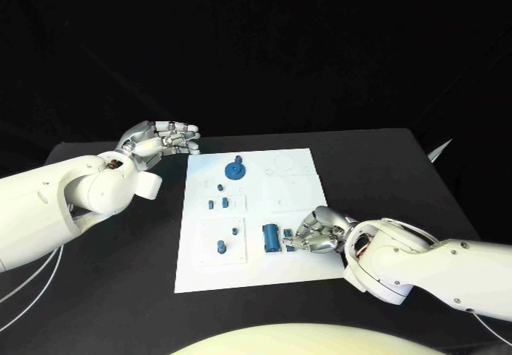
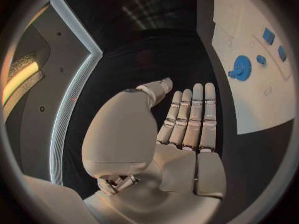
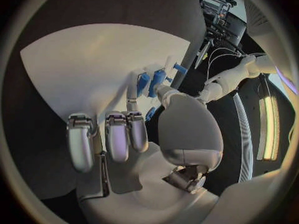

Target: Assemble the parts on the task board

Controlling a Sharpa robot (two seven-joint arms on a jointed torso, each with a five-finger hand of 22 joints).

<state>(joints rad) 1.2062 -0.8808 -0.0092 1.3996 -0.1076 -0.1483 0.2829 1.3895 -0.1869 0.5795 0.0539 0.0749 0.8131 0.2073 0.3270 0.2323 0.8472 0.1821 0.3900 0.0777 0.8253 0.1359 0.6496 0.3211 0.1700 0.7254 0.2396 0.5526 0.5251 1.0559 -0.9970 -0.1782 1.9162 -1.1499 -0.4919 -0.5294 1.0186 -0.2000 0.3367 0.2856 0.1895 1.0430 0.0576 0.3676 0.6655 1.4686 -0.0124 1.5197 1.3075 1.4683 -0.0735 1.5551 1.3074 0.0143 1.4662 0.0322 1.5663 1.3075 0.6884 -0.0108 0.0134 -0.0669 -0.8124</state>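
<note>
Nearest you, your right hand (image 1: pixel 315 233) is hovering over the task board's (image 1: pixel 288 262) near right edge, its fingers curling in beside the blue cylinder (image 1: pixel 272 237) lying there (whether they are actually gripping a part, I cannot tell). Farther up the board, smaller blue parts (image 1: pixel 225 200) are sitting in their recesses and the blue gear (image 1: pixel 234 171) is lying near the far end. Farthest off, your left hand (image 1: pixel 162 140) is hovering released over the black surface (image 1: pixel 118 296), just beside the board's far left corner.
</note>
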